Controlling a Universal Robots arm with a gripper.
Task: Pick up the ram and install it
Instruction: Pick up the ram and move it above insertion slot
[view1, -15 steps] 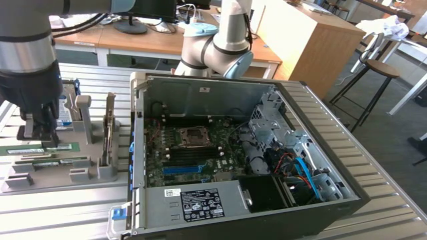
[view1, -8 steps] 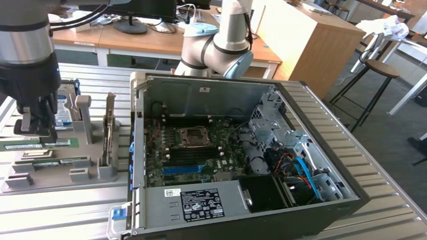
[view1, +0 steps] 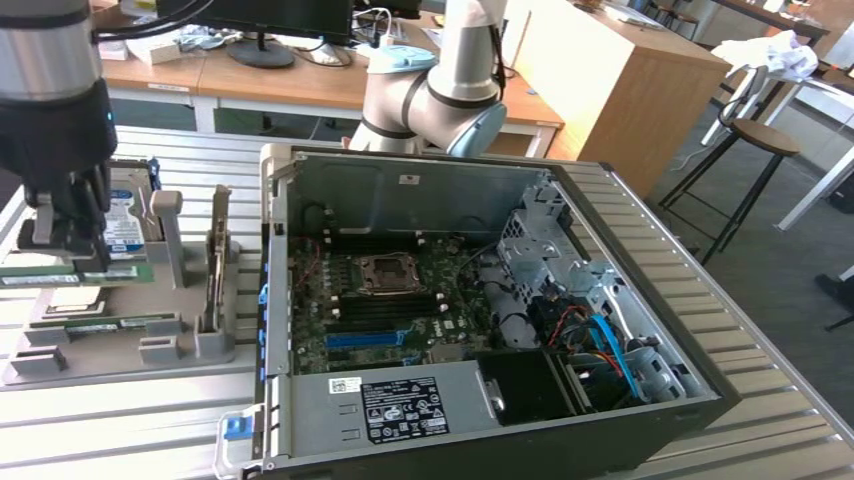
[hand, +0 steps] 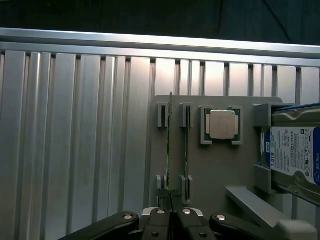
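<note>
Bare ribbed table (hand: 75, 150) is seen open beside the grey tray's (hand: 235, 170) edge. The ram (hand: 170, 140) is clamped edge-on near its middle by the closed gripper (hand: 171, 200), over the tray.

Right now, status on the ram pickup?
Gripper shut on ram. Ram at grey holder, second stick alongside. Hard drive close by.

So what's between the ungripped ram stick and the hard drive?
A square processor chip on the gray holder, seen in the wrist view.
</note>
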